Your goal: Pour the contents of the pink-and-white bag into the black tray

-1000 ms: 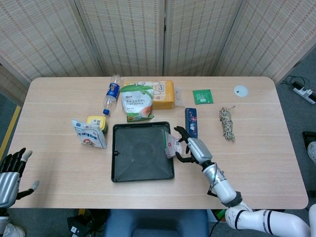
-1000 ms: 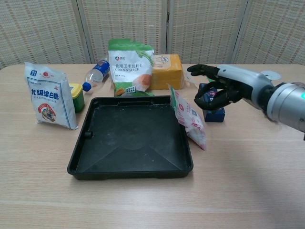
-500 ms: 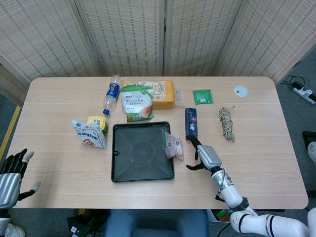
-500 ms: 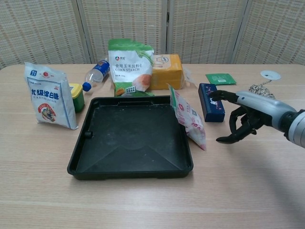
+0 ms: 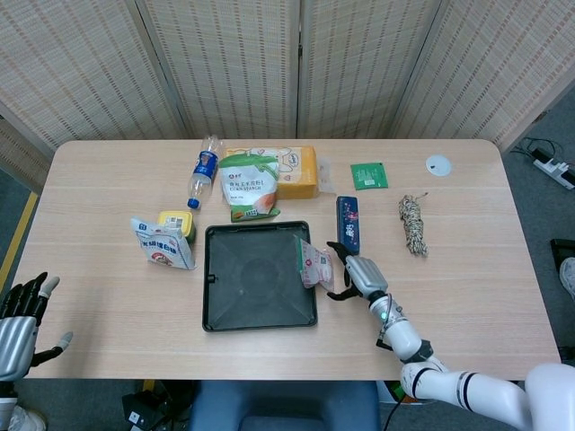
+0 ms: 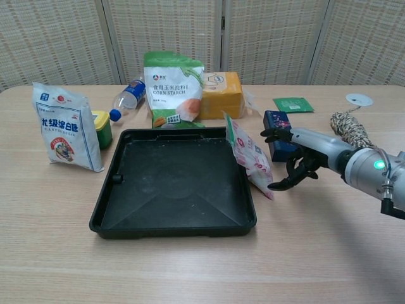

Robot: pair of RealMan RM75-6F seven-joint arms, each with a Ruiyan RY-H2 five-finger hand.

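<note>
The pink-and-white bag (image 6: 250, 156) stands leaning against the right rim of the black tray (image 6: 126, 215), with its lower end on the surface (image 6: 329, 253) just outside the tray. The right robot hand (image 6: 292, 158) is just beside the bag, on the bag's right side, low over the surface. Its fingers (image 6: 283, 184) are apart and curved toward the bag, and nothing is held between them. From the chest view the lowest fingertip seems very near the bottom corner of the bag, but I cannot tell if it touches. In the head view the right robot hand (image 5: 353, 270) also lies close to the bag (image 5: 314, 264), between it and the dark blue box (image 5: 349, 223).

The left robot hand (image 5: 20, 310) shows only in the head view, at the lower left edge of the picture and above the near left corner of the surface. Its fingers are spread and it holds nothing; part of it is cut off by the frame.

The inside of the tray looks bare and dark. Whether the bag's top is open or closed cannot be made out. The right hand partly hides the dark blue box in the chest view.
</note>
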